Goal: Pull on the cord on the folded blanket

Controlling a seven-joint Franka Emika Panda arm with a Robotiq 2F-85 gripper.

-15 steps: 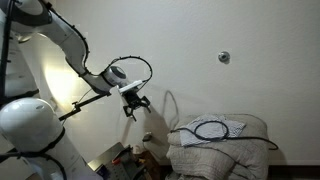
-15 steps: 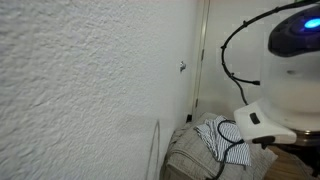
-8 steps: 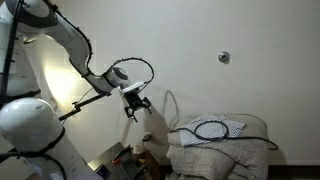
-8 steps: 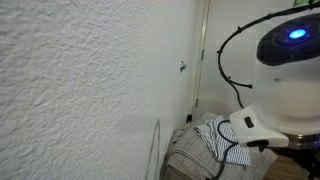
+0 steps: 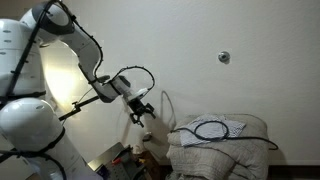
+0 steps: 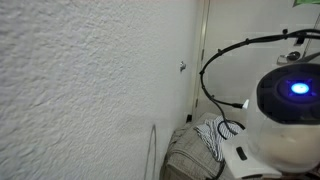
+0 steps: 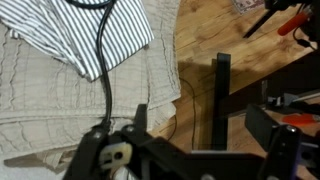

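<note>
Wooden floor [image 7: 196, 30] shows just beside the folded blanket [image 7: 60, 100].

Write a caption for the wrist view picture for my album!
Open end effector looking down on the black cord lying across the folded blanket.

Black cord [image 7: 103, 70] — across beige folded blanket [image 7: 50, 95]

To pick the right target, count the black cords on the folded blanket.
1: the cord, looped on top of the folded blanket. Folds could hide others.
</note>
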